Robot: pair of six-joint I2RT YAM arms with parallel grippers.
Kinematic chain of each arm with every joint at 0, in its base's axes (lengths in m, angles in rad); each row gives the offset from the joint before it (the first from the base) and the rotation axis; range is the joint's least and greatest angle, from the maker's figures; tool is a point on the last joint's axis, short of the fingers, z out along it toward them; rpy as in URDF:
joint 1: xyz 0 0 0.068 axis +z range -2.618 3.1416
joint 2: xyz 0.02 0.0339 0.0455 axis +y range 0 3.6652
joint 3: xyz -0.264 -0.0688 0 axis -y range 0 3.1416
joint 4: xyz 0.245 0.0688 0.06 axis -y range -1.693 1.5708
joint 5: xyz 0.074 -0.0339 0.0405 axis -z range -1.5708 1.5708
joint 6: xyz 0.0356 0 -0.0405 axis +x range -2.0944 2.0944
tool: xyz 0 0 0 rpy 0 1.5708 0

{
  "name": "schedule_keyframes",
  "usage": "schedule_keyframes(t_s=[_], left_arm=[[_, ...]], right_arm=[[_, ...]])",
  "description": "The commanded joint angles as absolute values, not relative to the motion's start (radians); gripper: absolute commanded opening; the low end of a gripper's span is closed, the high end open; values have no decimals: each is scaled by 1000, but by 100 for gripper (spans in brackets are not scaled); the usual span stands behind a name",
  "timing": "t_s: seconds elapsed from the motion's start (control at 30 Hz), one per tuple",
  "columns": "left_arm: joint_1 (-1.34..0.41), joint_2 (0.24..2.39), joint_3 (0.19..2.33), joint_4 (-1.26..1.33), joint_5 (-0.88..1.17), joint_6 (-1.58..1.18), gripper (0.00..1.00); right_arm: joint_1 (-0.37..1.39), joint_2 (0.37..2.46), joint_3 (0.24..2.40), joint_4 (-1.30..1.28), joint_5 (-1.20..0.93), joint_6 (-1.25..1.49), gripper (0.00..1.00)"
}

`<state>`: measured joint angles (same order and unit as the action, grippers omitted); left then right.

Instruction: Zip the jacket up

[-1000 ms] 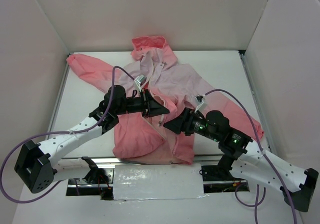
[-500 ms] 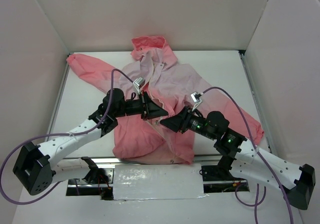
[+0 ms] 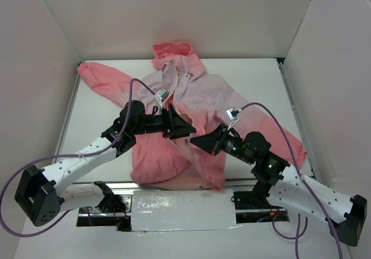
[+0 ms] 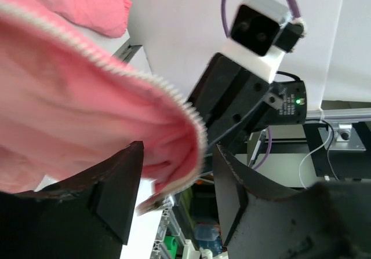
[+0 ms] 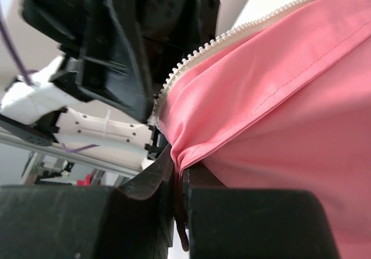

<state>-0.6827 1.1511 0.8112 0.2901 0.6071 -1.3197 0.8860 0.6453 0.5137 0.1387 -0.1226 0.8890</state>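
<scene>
My left hand (image 4: 177,181) has just let go while my right hand (image 5: 177,169) clamps the jacket (image 3: 197,94) edge; so thin a pinch may slip.

Coral-to-lilac hooded jacket (image 3: 206,94), unzipped, front up, sleeves spread, hood at far end.

From above, the left gripper (image 3: 186,130) and right gripper (image 3: 197,141) cover the jacket's (image 3: 156,154) front opening beneath their meeting fingertips, a small metal slider shows just below the left fingertips, and each wrist view crops the fabric beyond its fingers.
</scene>
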Motion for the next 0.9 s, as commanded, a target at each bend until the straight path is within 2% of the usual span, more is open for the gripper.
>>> schedule_keyframes(t_s=[0.0, 0.2, 0.53, 0.77, 0.8, 0.83, 0.87], left_arm=[[-686, 1111, 841, 223, 598, -1224, 64], [-686, 1066, 740, 307, 603, -1252, 57], [-687, 1081, 764, 296, 629, -1210, 51], [-692, 1086, 756, 341, 650, -1213, 54], [-692, 1088, 758, 339, 649, -1209, 50], [-693, 1091, 758, 341, 650, -1206, 39], [-693, 1091, 758, 338, 652, -1204, 23]], right_arm=[[890, 575, 509, 183, -94, 890, 0], [888, 571, 514, 152, -121, 897, 0], [887, 610, 552, 137, -149, 911, 0], [888, 653, 584, 84, -152, 920, 0], [888, 655, 583, 84, -158, 922, 0], [888, 657, 586, 86, -158, 925, 0], [888, 655, 586, 86, -161, 925, 0]])
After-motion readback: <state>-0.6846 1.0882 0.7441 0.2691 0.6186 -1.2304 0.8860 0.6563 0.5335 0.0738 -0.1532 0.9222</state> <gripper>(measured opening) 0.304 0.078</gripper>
